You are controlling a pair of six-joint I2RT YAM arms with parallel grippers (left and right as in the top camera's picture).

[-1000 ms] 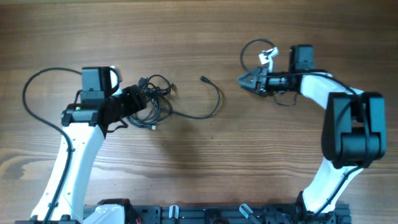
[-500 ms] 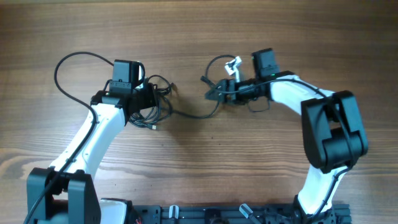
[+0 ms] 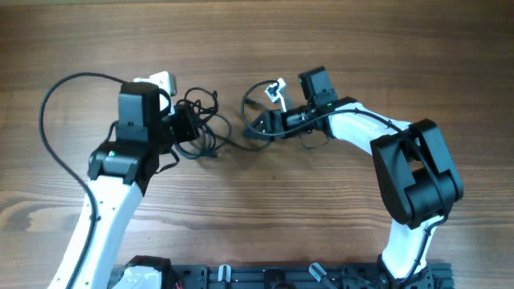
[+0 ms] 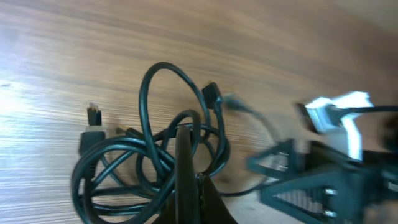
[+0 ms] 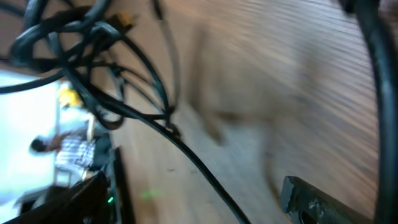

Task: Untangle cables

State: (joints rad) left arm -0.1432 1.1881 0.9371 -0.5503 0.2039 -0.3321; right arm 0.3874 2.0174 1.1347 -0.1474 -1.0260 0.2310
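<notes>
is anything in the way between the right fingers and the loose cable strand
nothing visible does. the open right fingers sit right beside the loose strand trailing from the cables, with no other thing between. the left fingers are shut on the bundle itself.

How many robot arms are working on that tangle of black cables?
2: the left arm right at the cables, the right arm coming in from the other side.

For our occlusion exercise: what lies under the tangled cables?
Bare wooden table shows through loops of the cables. The left end effector, shut on them, covers the part beneath it.
</notes>
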